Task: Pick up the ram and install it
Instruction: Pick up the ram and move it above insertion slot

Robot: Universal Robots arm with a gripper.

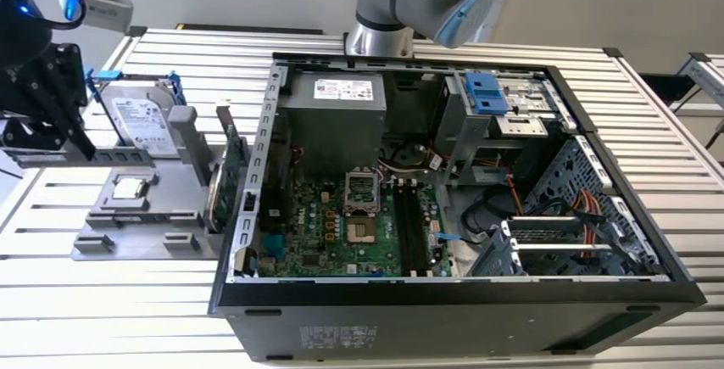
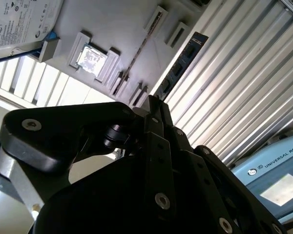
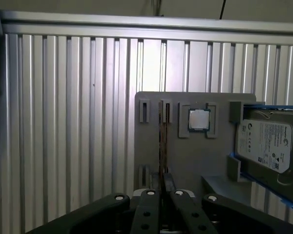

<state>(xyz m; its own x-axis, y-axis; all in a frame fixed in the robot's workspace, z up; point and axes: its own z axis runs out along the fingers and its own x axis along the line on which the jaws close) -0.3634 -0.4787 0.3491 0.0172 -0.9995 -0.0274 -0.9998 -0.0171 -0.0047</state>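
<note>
The ram (image 3: 162,141) stands on edge in a slot of the grey fixture plate (image 3: 151,146), a thin dark strip beside the square processor chip (image 3: 199,120); it shows again as a thin strip (image 2: 139,53) in the second wrist view. My black gripper (image 3: 164,184) hangs above the plate, in line with the ram and apart from it. Its fingers (image 2: 154,105) lie together with another ram stick between them. In the exterior view the gripper (image 1: 80,142) is at the left, over the fixture plate (image 1: 147,216).
An open computer case (image 1: 453,182) with its green motherboard (image 1: 351,216) lies at the exterior view's right. A silver hard drive (image 1: 142,123) with blue clips and an upright green expansion card (image 1: 232,174) sit on the fixture. A ribbed aluminium table (image 3: 63,122) lies beneath.
</note>
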